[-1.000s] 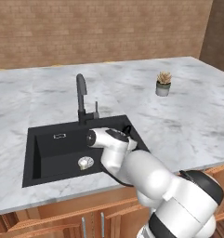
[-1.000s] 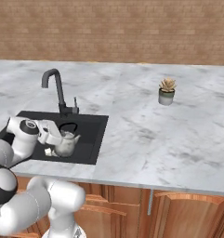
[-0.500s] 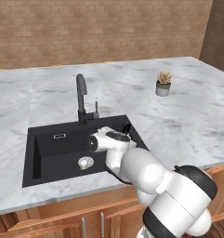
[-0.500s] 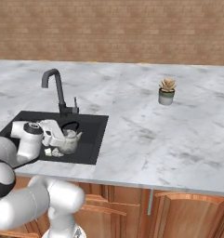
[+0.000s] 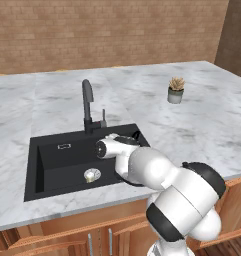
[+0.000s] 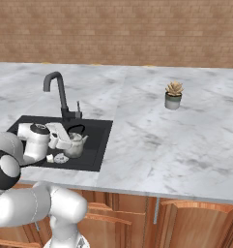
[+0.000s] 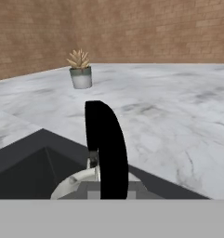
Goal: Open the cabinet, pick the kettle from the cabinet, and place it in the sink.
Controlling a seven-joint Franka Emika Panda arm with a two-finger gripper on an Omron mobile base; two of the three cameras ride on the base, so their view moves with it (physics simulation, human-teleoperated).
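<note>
From the right side, the sink (image 6: 96,145) sits at the left of the marble surface (image 6: 166,140), a black basin with its drain (image 5: 91,174) low down and a dark curved faucet (image 6: 57,89) rising behind it. Inside the basin, toward its right half, is the kettle (image 6: 73,144), upright, pale and rounded, with a dark arched handle over the lid. The tool (image 6: 60,138) reaches in from the left and is closed on the kettle's handle; the hand camera looks straight along that black arch (image 7: 106,148), with the cream body just below it. Whether the base already rests on the sink floor I cannot tell; it looks very close to it.

Farther right, well apart from the sink, a small potted plant (image 6: 173,95) stands on the surface.

The kettle looks rigid and light enough for a pinch grip, with a smooth, probably slippery shell, so the handle is the sensible place to hold. Hung from that arch it could swing or tip toward the spout, and the lid might sit loose, so I would judge a gentle lowering and a clean release best. The task seems nearly done.
</note>
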